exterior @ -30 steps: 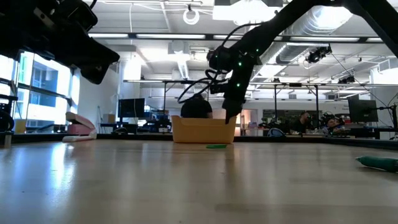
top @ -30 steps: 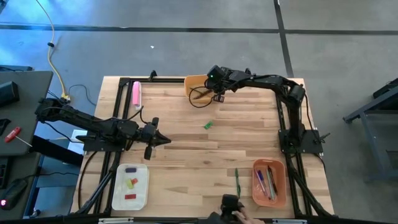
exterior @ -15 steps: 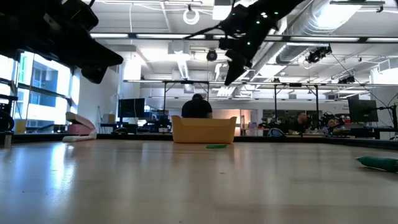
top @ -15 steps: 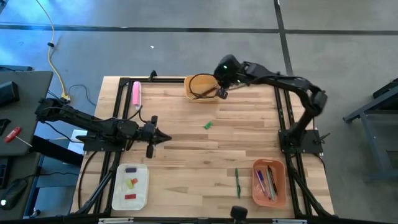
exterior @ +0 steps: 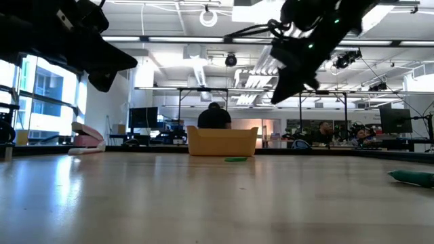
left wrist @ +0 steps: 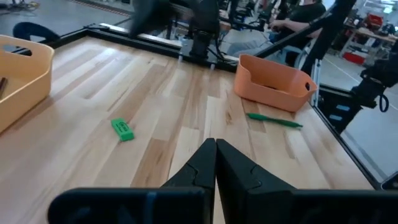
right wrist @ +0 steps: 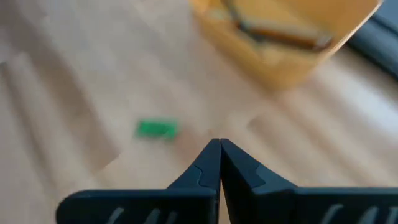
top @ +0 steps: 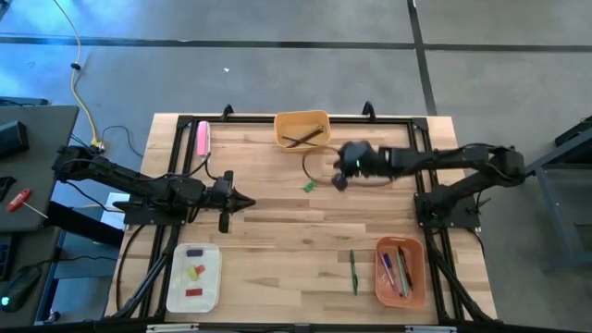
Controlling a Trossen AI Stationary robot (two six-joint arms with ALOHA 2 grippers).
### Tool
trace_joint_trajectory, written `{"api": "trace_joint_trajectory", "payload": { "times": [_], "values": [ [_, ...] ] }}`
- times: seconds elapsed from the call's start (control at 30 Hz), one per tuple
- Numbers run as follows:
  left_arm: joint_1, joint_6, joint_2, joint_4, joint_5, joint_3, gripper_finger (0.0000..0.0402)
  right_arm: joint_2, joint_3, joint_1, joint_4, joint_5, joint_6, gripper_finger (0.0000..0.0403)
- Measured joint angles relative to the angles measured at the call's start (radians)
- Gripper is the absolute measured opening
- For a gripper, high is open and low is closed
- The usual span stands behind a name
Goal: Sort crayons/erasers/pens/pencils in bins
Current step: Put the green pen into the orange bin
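Crayons and erasers, in your high view, sat partly sorted: red, yellow and purple stubs (top: 193, 271) lay in the white bin (top: 176, 294) at the near left corner of the tabletop (top: 277, 231), while one green eraser (top: 310, 186) lay loose near the tabletop's middle. Brown pencils (top: 304, 139) rested in the yellow-orange bin (top: 302, 129) at the far edge. Bright pens (top: 400, 272) filled the salmon-orange bin (top: 400, 272) at the near right corner, with one green pen (top: 352, 272) loose just beside it. A pink bar (top: 203, 138) lay by the far left corner. Your right hand (top: 339, 178) hung near the green eraser, and your left hand (top: 250, 206) waited over the left half.

From your low view, the right hand (exterior: 279, 97) was raised above the tabletop, apart from the yellow-orange bin.

Your left wrist view showed the left hand's fingers (left wrist: 199, 167) pressed together, holding nothing.

Your right wrist view showed its fingers (right wrist: 205, 167) likewise closed tight and empty, the green eraser lying just beyond them.
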Motion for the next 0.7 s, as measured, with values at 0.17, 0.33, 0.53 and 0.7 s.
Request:
{"api": "trace_joint_trajectory", "payload": {
  "times": [0.17, 0.33, 0.53, 0.7],
  "values": [
    [0.000, 0.011, 0.000, 0.002, 0.000, 0.000, 0.0000, -0.012, 0.017, 0.228, -0.147, 0.097, 0.285, 0.0000],
    [0.000, 0.019, 0.000, 0.005, -0.003, 0.000, 0.0000, 0.002, 0.046, 0.413, -0.190, 0.132, 0.517, 0.0000],
    [0.000, 0.014, 0.000, 0.002, 0.004, 0.000, 0.0000, 0.040, 0.127, 0.570, -0.406, 0.157, 0.763, 0.0000],
    [0.000, 0.013, 0.000, 0.000, 0.005, 0.000, 0.0000, 0.160, 0.264, 0.661, -0.581, 0.127, 0.877, 0.0000]
  ]
}}
